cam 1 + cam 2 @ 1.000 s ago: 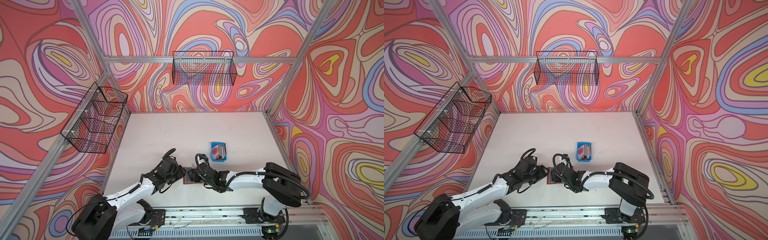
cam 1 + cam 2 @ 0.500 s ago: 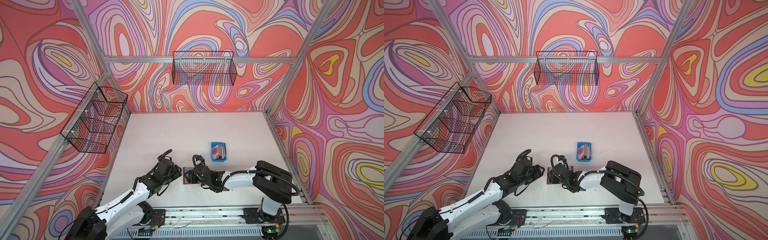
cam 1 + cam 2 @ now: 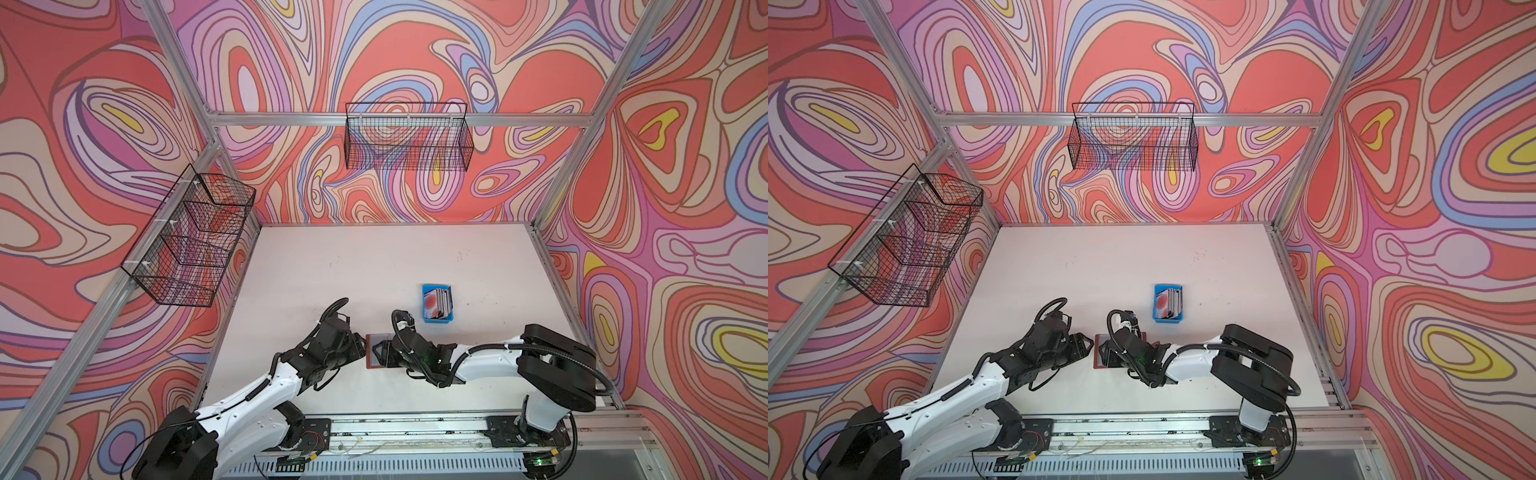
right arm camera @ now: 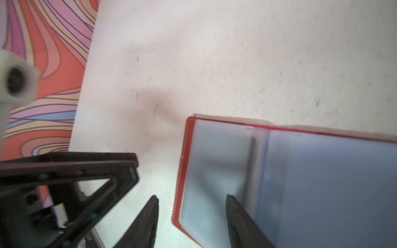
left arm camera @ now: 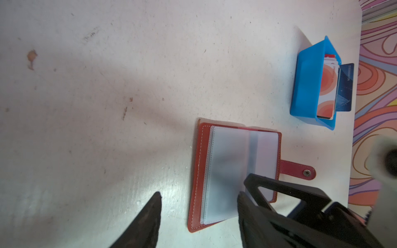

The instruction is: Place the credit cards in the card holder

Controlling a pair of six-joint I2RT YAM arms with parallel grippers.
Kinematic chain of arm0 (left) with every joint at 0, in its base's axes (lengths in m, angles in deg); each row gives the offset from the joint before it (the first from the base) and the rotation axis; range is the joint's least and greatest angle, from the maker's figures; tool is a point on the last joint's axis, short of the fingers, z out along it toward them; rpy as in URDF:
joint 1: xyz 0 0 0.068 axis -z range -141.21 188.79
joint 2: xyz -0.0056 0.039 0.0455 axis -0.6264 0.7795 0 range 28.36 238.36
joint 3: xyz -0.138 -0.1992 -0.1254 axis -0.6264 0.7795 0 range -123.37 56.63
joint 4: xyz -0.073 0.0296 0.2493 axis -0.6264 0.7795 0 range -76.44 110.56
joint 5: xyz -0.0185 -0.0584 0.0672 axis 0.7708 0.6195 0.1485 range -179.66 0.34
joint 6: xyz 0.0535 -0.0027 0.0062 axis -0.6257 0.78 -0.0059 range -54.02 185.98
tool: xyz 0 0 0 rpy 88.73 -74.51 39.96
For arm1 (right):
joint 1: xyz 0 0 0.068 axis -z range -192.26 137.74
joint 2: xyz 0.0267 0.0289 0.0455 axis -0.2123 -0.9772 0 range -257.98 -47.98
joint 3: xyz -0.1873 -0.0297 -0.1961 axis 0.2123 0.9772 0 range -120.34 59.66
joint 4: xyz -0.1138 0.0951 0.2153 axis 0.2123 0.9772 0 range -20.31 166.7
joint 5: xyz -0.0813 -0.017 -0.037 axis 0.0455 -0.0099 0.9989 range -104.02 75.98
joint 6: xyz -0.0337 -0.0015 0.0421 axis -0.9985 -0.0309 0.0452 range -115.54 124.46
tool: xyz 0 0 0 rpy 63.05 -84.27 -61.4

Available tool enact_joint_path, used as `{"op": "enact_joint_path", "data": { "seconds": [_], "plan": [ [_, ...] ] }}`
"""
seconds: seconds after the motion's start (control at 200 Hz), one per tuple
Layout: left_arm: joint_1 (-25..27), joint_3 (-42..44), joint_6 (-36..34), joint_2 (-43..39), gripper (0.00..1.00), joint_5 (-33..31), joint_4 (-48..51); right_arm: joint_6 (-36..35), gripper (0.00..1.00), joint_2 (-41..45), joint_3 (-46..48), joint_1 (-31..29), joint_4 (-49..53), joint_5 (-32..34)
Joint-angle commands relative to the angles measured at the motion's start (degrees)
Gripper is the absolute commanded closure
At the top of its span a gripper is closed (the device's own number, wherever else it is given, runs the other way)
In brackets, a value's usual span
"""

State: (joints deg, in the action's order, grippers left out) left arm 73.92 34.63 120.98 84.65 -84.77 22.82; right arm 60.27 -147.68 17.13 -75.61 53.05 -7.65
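Low at centre in both top views, the opened card holder [image 3: 377,338] is being straddled by the left gripper [image 5: 199,194] and right gripper [image 4: 191,196], both half spread, nothing being clasped

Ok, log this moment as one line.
card holder: open on table | credit cards: in blue tray | left gripper: open, at holder edge | right gripper: open, over holder

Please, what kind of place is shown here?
Probably a robot test cell, not a home: two robot arms on a rail, an aluminium frame with swirl-printed walls, and wire baskets.
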Motion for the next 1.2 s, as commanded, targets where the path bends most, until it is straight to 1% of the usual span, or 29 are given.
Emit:
{"op": "enact_joint_path", "data": {
  "seconds": [0.0, 0.07, 0.13, 0.18, 0.265, 0.3, 0.401, 0.461, 0.526, 0.551, 0.601, 0.661, 0.701, 0.766, 0.821, 0.846, 0.871, 0.901, 0.931, 0.936, 0.946, 0.961, 0.976, 1.052, 1.077, 1.117, 1.172, 1.192],
  "plan": [
    [-0.5, -1.3, -0.7, -1.3, 0.41, -1.4, 0.4, 0.2, 0.48, -0.9, -1.9, -0.3, 0.8, -0.7],
    [-0.5, -0.8, -0.3, -1.8, 0.41, -1.2, -0.3, -0.3, 0.48, 0.0, -2.0, -0.3, 2.0, 0.0],
    [-0.5, -0.8, -0.3, -2.0, 0.40, -0.6, -0.8, -1.2, 0.48, 2.1, -2.6, -0.2, 5.1, 1.3],
    [-0.5, -0.7, -0.6, -2.1, 0.40, 0.4, -1.4, -2.0, 0.47, 4.8, -3.1, -0.2, 8.5, 3.2],
    [-0.4, -0.6, -0.4, -1.9, 0.40, 1.7, -2.2, -3.2, 0.48, 9.3, -3.1, 0.4, 11.3, 3.5],
    [-0.4, -0.5, -0.5, -1.8, 0.40, 2.2, -2.7, -3.7, 0.49, 11.4, -3.6, 1.2, 13.7, 3.7],
    [-0.5, -0.8, -0.9, -1.7, 0.40, 2.7, -2.7, -7.3, 0.49, 17.3, -7.9, 3.8, 26.5, 6.6],
    [-0.5, -0.8, -1.1, -1.7, 0.40, 2.6, -2.5, -10.8, 0.49, 20.2, -12.2, 7.0, 34.7, 8.4],
    [-0.5, -0.7, -1.2, -1.7, 0.40, 2.4, -2.8, -14.3, 0.48, 21.6, -17.6, 10.6, 42.8, 10.7],
    [-0.5, -0.7, -1.4, -1.7, 0.39, 2.4, -2.8, -16.6, 0.46, 21.8, -20.0, 12.5, 45.8, 12.1],
    [-0.5, -1.0, -2.2, -1.9, 0.39, 2.1, -2.8, -19.9, 0.44, 21.6, -23.9, 15.4, 49.3, 14.5],
    [-0.5, -1.8, -3.5, -2.4, 0.39, 1.1, -1.8, -23.8, 0.45, 20.3, -28.5, 20.0, 52.7, 17.6],
    [-0.5, -2.4, -4.5, -2.7, 0.39, -0.1, -0.8, -25.5, 0.46, 19.8, -30.2, 22.3, 53.5, 20.1],
    [-0.5, -3.4, -5.5, -3.3, 0.38, -3.5, 2.3, -27.9, 0.46, 19.5, -30.4, 24.7, 52.2, 27.5],
    [-0.5, -4.4, -5.9, -3.9, 0.37, -6.8, 5.2, -30.4, 0.46, 20.2, -26.8, 24.9, 47.3, 36.7],
    [-0.5, -5.0, -6.4, -4.1, 0.37, -8.4, 6.7, -31.5, 0.43, 20.7, -24.4, 25.1, 44.6, 38.9],
    [-0.4, -5.5, -6.9, -4.4, 0.36, -9.8, 8.1, -31.8, 0.40, 21.0, -22.1, 25.3, 42.2, 39.4],
    [-0.5, -6.3, -7.6, -4.7, 0.36, -11.3, 9.3, -30.8, 0.38, 21.3, -19.8, 26.6, 40.7, 37.7],
    [-0.5, -6.9, -8.5, -5.1, 0.36, -12.7, 10.4, -29.9, 0.39, 21.3, -18.8, 28.3, 40.0, 32.0],
    [-0.5, -7.0, -8.6, -5.2, 0.36, -12.9, 10.7, -29.9, 0.39, 21.3, -18.8, 28.3, 40.0, 32.0],
    [-0.5, -7.0, -8.8, -5.4, 0.36, -13.3, 11.0, -30.4, 0.40, 21.3, -18.4, 29.0, 39.1, 29.2],
    [-0.5, -7.0, -9.0, -5.7, 0.36, -13.9, 11.8, -31.3, 0.41, 21.1, -17.8, 29.4, 38.3, 26.9],
    [-0.5, -9.1, -9.2, -6.0, 0.36, -14.5, 12.4, -32.0, 0.41, 21.0, -17.4, 29.5, 37.0, 25.2],
    [-0.5, -9.8, -9.6, -8.0, 0.36, -15.8, 14.0, -32.1, 0.40, 18.3, -16.8, 30.5, 35.7, 22.1],
    [-0.5, -9.5, -9.7, -8.9, 0.36, -15.9, 13.9, -31.9, 0.42, 17.2, -17.1, 31.1, 35.8, 19.8],
    [-0.5, -8.8, -9.6, -10.3, 0.36, -16.1, 13.2, -31.7, 0.50, 14.4, -18.0, 33.4, 36.2, 13.7],
    [-0.5, -8.1, -9.5, -12.2, 0.35, -16.7, 12.1, -30.0, 0.57, 11.2, -19.2, 35.8, 37.6, 9.3],
    [-0.5, -6.1, -9.5, -12.9, 0.35, -17.1, 11.8, -29.6, 0.58, 10.3, -19.3, 36.7, 37.8, 8.1]
  ]
}}
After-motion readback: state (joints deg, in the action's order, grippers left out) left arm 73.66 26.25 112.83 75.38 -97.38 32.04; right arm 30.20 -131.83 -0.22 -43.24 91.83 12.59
